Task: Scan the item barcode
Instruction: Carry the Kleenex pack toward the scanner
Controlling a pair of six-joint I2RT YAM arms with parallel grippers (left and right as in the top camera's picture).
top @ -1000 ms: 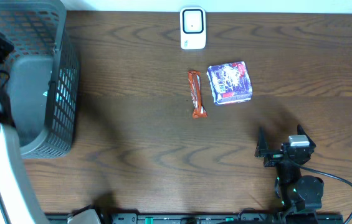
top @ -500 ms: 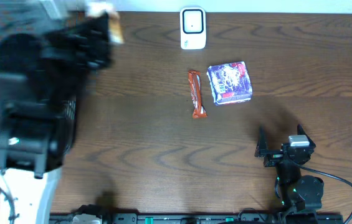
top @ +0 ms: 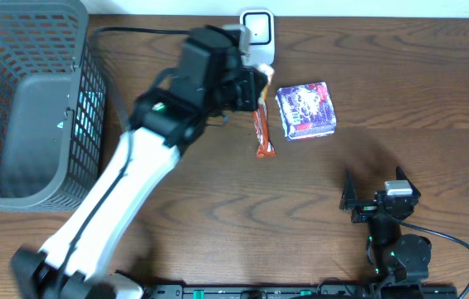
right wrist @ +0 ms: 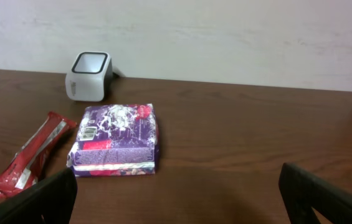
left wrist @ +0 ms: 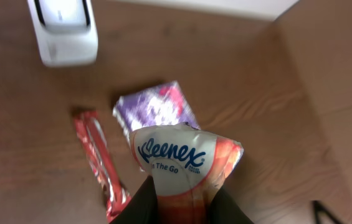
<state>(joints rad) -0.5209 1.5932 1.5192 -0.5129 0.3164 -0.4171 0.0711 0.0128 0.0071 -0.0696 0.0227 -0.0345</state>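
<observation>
My left gripper is shut on a white and orange Kleenex tissue pack, held above the table. Overhead, the left gripper hovers just in front of the white barcode scanner. From the left wrist the scanner sits at the upper left. Below the held pack lie a purple packet and a red snack bar. My right gripper rests open at the near right with nothing between its fingers.
A grey mesh basket fills the far left. The purple packet and red bar lie right of centre. From the right wrist I see the scanner, purple packet and red bar.
My left arm has swung from over the basket rightward to in front of the scanner, carrying the tissue pack. The right arm has not moved.
</observation>
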